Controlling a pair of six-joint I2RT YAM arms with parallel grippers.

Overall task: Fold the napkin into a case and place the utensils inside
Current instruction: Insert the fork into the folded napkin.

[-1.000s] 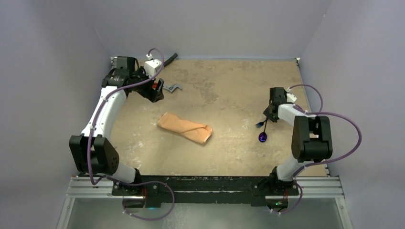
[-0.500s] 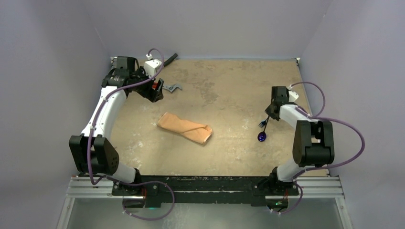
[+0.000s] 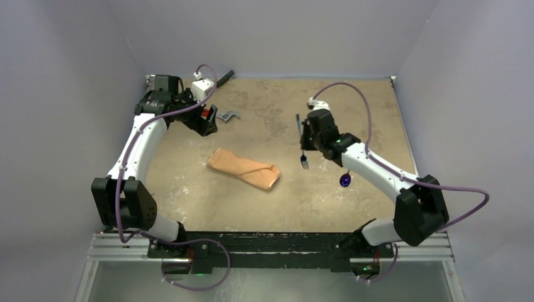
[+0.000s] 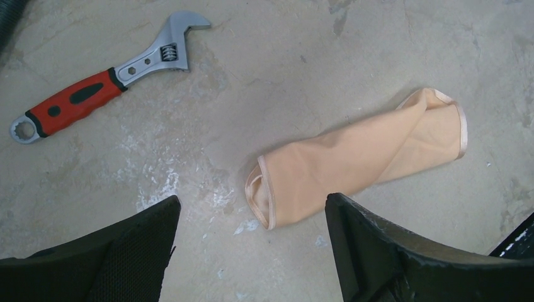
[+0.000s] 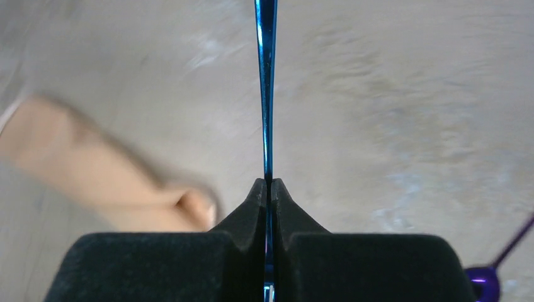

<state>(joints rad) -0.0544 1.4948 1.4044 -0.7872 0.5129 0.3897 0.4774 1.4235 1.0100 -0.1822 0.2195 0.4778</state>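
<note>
The peach-orange napkin lies folded as a long narrow case (image 3: 244, 168) in the middle of the table, also in the left wrist view (image 4: 352, 160) and blurred in the right wrist view (image 5: 101, 179). My right gripper (image 3: 303, 139) is shut on the blue fork (image 3: 304, 160), held above the table just right of the case; the fork's handle runs up between the jaws (image 5: 266, 94). The purple spoon (image 3: 345, 180) lies on the table to the right, its bowl at the edge of the right wrist view (image 5: 485, 277). My left gripper (image 3: 206, 126) is open and empty, above the table behind the case's left end.
A red-handled wrench (image 4: 94, 94) lies at the back left, near the left gripper (image 3: 228, 116). A black hose (image 3: 225, 76) lies at the back wall. Purple-grey walls close the table on three sides.
My right gripper has lifted the blue fork off the table and carried it left, from beside the spoon to just right of the case. The left arm has not moved.
</note>
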